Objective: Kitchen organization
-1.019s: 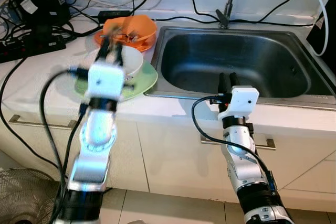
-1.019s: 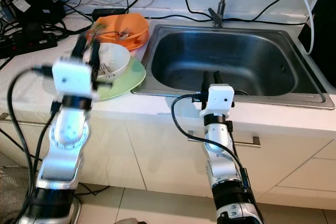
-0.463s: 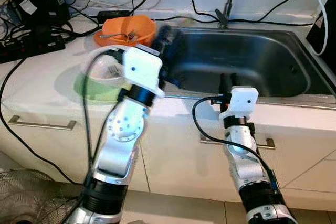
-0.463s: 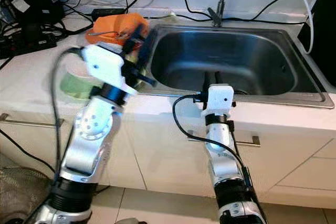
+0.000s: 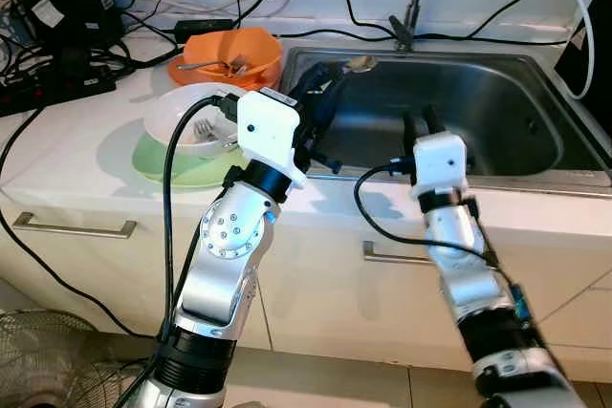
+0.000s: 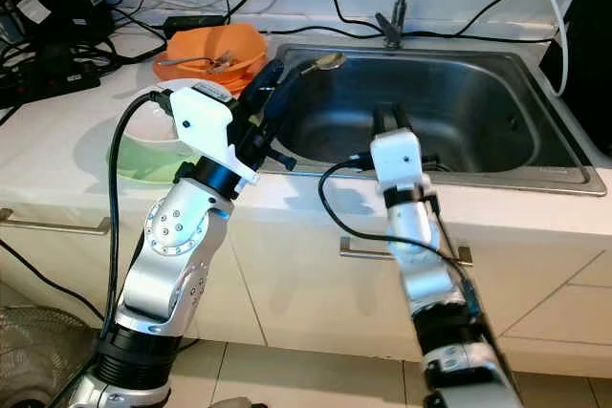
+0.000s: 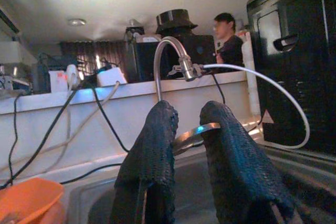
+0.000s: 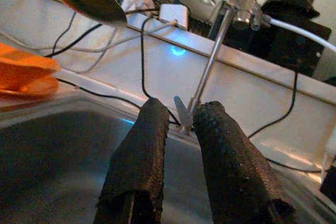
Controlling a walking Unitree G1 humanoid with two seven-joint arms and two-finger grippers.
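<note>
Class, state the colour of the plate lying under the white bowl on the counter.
Pale green. The plate under the white bowl shows best in the left eye view.

White countertop (image 5: 67, 155), inset steel sink (image 5: 497, 112), green plate (image 5: 182, 167), orange bowl (image 5: 229, 53), black cables (image 5: 67, 64)

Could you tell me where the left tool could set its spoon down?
The sink basin is bare steel between the faucet and the right tool. The counter at the robot's left is crowded: orange bowl, white bowl on green plate, cables. The left tool holds the spoon.
</note>
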